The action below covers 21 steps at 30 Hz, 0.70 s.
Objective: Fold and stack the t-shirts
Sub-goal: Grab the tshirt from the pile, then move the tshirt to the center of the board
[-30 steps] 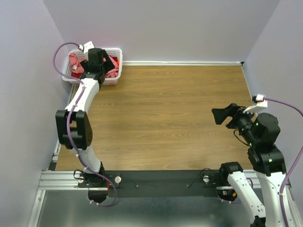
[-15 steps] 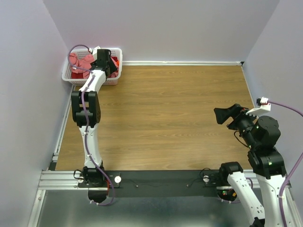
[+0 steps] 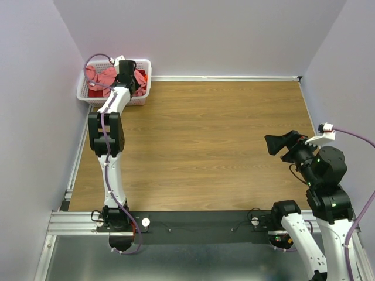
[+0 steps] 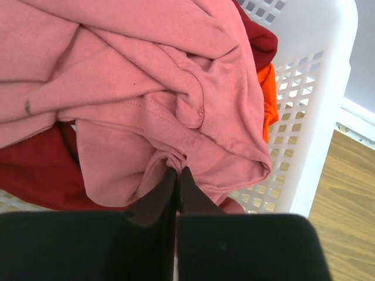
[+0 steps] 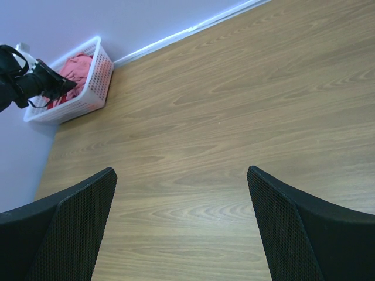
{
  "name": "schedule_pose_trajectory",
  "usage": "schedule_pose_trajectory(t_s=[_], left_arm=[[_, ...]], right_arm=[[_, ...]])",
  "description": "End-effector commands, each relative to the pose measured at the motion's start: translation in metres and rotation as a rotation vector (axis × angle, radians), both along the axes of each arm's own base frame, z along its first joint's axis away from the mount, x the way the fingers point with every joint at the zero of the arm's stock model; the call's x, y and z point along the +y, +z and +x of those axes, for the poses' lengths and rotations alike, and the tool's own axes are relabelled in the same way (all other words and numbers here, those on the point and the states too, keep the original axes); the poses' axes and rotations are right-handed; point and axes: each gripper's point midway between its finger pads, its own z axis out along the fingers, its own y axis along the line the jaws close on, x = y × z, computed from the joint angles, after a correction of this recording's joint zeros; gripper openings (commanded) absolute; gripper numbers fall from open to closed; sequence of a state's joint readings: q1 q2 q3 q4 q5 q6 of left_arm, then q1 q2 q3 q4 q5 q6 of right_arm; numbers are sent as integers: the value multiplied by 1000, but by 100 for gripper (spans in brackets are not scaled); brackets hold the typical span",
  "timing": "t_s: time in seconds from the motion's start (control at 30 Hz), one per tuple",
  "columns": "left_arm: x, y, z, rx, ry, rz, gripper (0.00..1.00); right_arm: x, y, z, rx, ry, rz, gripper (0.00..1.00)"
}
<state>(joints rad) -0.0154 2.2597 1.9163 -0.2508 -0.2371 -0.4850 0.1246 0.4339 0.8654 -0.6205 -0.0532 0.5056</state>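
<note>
Salmon-pink cloth t-shirt (image 4: 146,88) in the white plastic lattice basket (image 4: 313,117): our left gripper (image 4: 177,171) pinches its fold; our right gripper (image 5: 180,170) gapes open.

The salmon-pink t-shirt (image 4: 146,88) is lying crumpled on top in the basket (image 4: 316,117), covering the dark red t-shirt (image 4: 35,175); the orange t-shirt (image 4: 268,99) is peeking out beside it.

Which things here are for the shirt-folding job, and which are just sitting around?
For the job:
- pink shirt, pinched by the left fingers
- dark red shirt
- orange shirt

Just there:
- white basket, holding all three shirts
- wooden table
- right fingers, open above the table
</note>
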Motion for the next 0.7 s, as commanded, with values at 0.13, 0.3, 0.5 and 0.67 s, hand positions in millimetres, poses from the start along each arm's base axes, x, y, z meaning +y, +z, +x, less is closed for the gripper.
schedule_pose_trajectory(t_s=[0.13,0.3,0.5,0.67], left_arm=[[2,76,2,-152,-37,26,0],[-25,180,-16,-344,-130,-2,0],[-125,319,-77,-613,-376,-50,0],[-227,417,-160,-811,-652,-110,0]], right_arm=[[0,7,1,-24,-2,-4,100],[-2,16,2,-43,-6,-24,100],[-2,29,-1,-78,7,-42,100],[-6,50,-9,-143,6,-79,100]])
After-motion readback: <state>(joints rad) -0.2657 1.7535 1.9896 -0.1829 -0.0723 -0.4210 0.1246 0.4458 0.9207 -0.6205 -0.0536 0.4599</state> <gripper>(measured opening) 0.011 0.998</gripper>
